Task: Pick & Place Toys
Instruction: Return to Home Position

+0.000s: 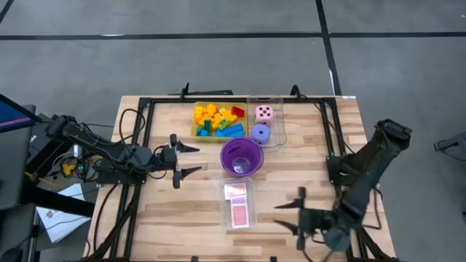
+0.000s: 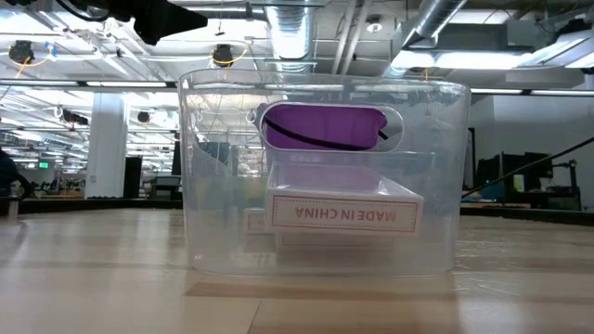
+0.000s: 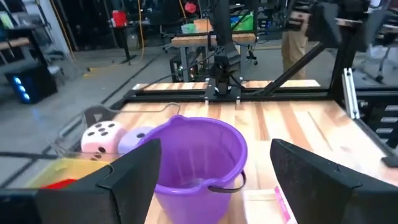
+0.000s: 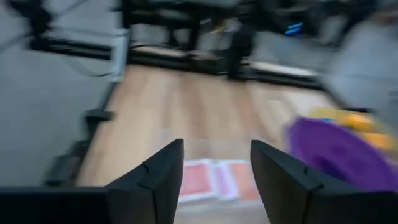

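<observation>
Seemingly bare table [image 1: 167, 211] flanking purple cup [image 1: 241, 157]

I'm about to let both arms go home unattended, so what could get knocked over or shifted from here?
1. The left gripper, open, points at the purple translucent cup just ahead of its fingertips; a forward swing might tip it.
2. The right gripper, open, hangs near the clear plastic tray holding the red-backed cards; a sweep toward it could shove the tray.
</observation>
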`<state>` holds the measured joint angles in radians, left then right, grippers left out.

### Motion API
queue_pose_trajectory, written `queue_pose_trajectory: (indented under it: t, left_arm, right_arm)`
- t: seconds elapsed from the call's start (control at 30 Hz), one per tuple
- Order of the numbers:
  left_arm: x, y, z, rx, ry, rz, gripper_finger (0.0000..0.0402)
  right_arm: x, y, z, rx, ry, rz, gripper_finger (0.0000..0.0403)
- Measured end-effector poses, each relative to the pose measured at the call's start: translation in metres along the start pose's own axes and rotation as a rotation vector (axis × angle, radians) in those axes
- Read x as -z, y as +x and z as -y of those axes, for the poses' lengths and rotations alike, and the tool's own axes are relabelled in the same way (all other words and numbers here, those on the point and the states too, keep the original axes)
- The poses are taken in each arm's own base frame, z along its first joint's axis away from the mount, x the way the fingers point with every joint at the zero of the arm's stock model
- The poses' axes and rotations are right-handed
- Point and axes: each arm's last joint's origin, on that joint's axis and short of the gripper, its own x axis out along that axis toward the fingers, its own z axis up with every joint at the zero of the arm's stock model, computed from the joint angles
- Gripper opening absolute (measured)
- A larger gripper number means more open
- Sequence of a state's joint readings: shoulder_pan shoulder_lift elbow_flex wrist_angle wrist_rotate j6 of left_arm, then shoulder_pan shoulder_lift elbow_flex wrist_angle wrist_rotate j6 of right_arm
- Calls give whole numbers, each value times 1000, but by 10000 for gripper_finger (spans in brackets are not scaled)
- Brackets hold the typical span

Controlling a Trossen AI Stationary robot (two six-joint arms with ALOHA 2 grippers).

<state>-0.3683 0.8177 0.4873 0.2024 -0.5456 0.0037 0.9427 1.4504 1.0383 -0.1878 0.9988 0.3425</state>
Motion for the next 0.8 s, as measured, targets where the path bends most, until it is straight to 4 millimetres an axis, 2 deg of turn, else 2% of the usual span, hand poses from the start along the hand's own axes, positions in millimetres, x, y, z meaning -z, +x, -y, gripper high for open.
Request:
queue_pose_trajectory:
  t: [0.13, 0.23, 0.4, 0.57, 0.6, 0.7, 0.8]
  left_arm:
    - [5, 0, 0, -4, 45, 45, 277]
    - [16, 0, -1, -13, 79, 79, 241]
    - [41, -1, -4, -23, 131, 20, 144]
    - [47, -7, -10, 2, 142, 43, 27]
    - [47, -9, -12, 34, 132, 68, 14]
    - [50, -16, -18, 138, 118, 133, 12]
    - [58, -23, -25, 191, 89, 168, 5]
  right_arm:
    - [27, -23, 5, 130, 33, 45, 163]
    - [46, -30, 17, 150, 122, 51, 144]
    - [77, -23, 41, 200, 232, 41, 98]
    - [98, -9, 58, 224, 299, 11, 44]
    - [100, -7, 60, 218, 308, 4, 32]
    - [102, -1, 61, 187, 313, -2, 6]
    - [97, 2, 59, 145, 305, 13, 10]
